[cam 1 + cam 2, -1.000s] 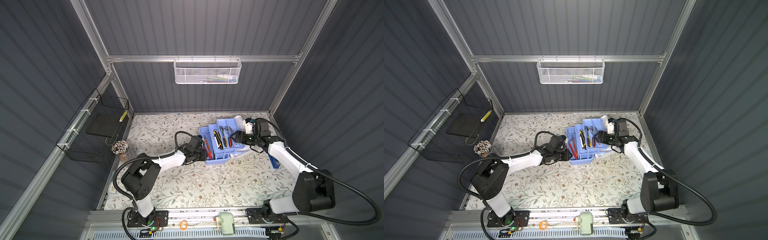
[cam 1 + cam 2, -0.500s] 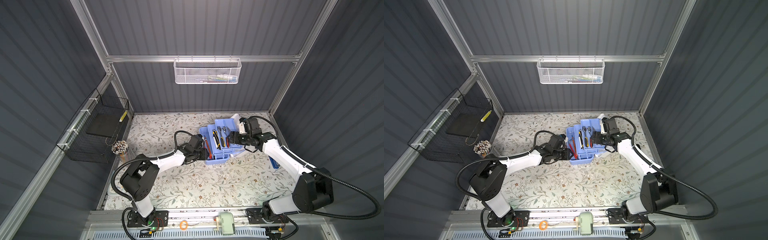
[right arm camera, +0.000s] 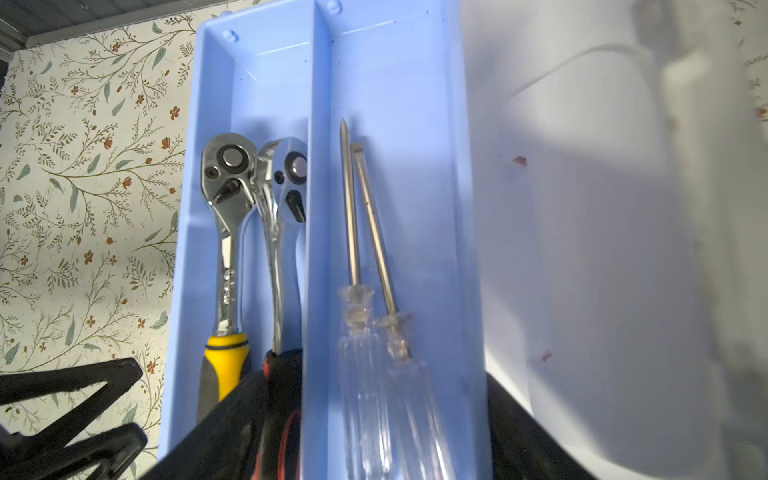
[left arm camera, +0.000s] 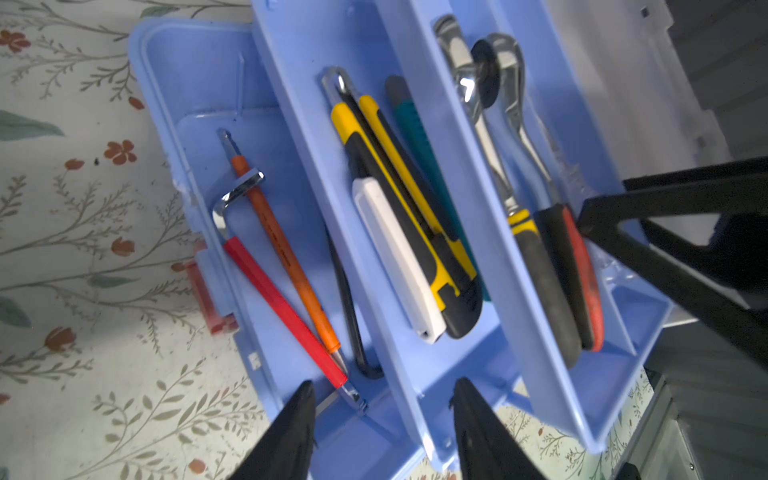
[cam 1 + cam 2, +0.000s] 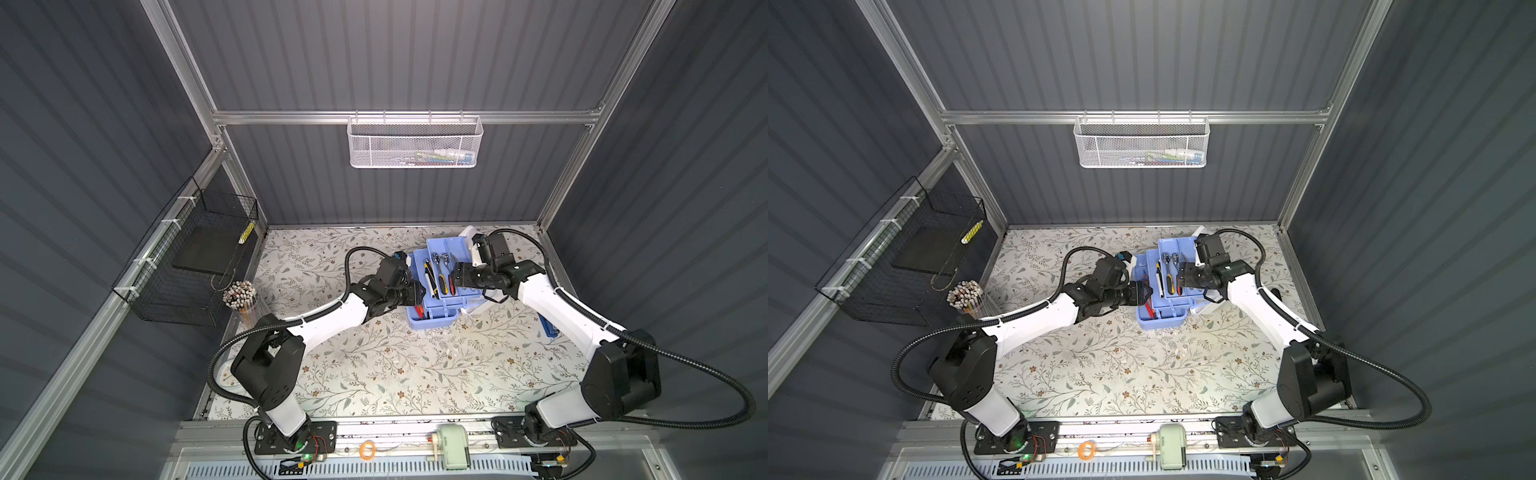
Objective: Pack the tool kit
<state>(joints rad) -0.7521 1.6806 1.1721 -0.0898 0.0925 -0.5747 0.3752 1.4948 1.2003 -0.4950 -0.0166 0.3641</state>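
Observation:
The tool kit (image 5: 432, 322) (image 5: 1163, 322) lies open on the floral table, its white lid (image 5: 473, 309) (image 3: 602, 249) thrown back to the right. Red and orange hex keys (image 4: 282, 291) lie in the base. The middle tray holds utility knives (image 4: 415, 232). The upper tray (image 5: 446, 266) (image 3: 399, 83) holds ratchets (image 3: 226, 199) and clear-handled screwdrivers (image 3: 365, 232). My right gripper (image 5: 457, 276) (image 5: 1181, 276) (image 3: 374, 419) is open across that tray's screwdriver compartment. My left gripper (image 5: 417, 293) (image 5: 1144, 293) (image 4: 384, 411) is open at the box's near-left end, straddling a tray wall without touching it.
A white mesh basket (image 5: 413, 143) hangs on the back wall and a black wire basket (image 5: 191, 257) on the left wall. A cup of pencils (image 5: 241, 295) stands below it. A small blue object (image 5: 548, 326) lies by the right wall.
My right gripper has pushed the upper tray leftward over the base. My left gripper has opened at the box's left end and has risen.

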